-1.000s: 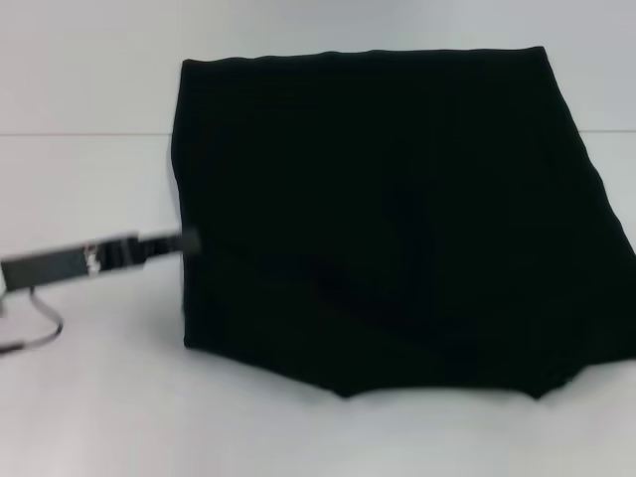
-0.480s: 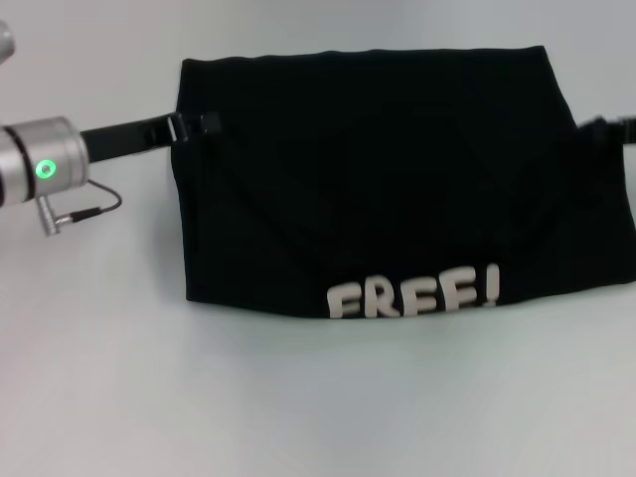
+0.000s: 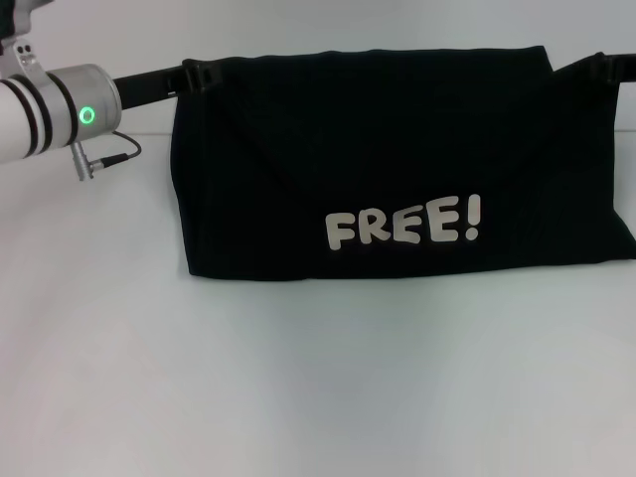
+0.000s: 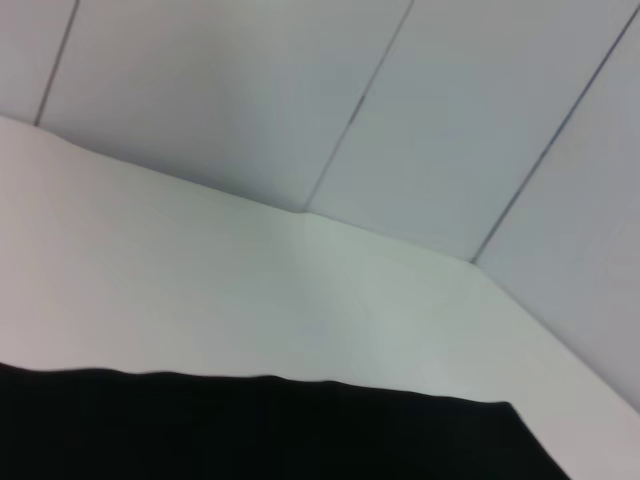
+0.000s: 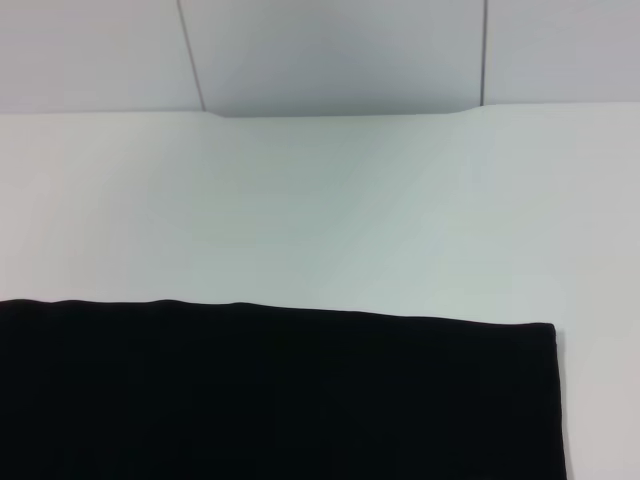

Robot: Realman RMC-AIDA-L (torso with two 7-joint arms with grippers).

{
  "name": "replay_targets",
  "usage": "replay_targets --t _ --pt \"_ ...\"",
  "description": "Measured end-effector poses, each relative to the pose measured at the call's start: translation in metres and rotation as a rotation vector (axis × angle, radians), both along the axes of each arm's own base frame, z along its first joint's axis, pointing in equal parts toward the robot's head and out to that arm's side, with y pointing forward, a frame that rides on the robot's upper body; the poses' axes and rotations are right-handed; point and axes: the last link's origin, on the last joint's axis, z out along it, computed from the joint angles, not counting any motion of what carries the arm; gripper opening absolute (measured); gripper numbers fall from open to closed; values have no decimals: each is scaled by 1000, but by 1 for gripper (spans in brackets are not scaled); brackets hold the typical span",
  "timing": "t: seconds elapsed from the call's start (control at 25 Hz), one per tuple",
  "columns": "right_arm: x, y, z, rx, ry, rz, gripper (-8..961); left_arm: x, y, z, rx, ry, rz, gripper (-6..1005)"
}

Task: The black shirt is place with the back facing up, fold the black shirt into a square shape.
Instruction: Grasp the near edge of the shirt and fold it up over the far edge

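The black shirt (image 3: 397,159) lies on the white table as a wide folded band, with cream "FREE!" lettering (image 3: 402,224) facing up near its front edge. My left gripper (image 3: 199,75) sits at the shirt's far left corner, its black fingers pinching the cloth there. At the far right corner my right gripper (image 3: 608,68) holds the cloth, which stretches toward it. Both wrist views show only a black shirt edge (image 4: 260,425) (image 5: 280,390) against the table, with no fingers in sight.
White table (image 3: 298,397) spreads in front of and to the left of the shirt. The left arm's silver wrist with a green light (image 3: 87,115) and a cable hangs over the far left. Grey wall panels (image 5: 330,50) rise behind the table.
Both grippers carried the shirt's near edge up and away to the far edge, folding it over. The "FREE!" print came fully into view and the shirt now looks shorter front to back.
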Motion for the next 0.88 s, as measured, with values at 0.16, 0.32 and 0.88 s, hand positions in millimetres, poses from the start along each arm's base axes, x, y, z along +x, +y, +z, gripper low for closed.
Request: replay_targets --t 0.16,0.32,0.88 --pt "9 -4 -11 -1 8 -29 180 -5 2 -4 19 27 30 146" --pt "14 -8 -23 -8 11 -42 187 -13 -2 -14 30 60 54 158" --pt "15 -12 -38 -10 -14 -37 213 -25 -10 -30 27 116 90 224"
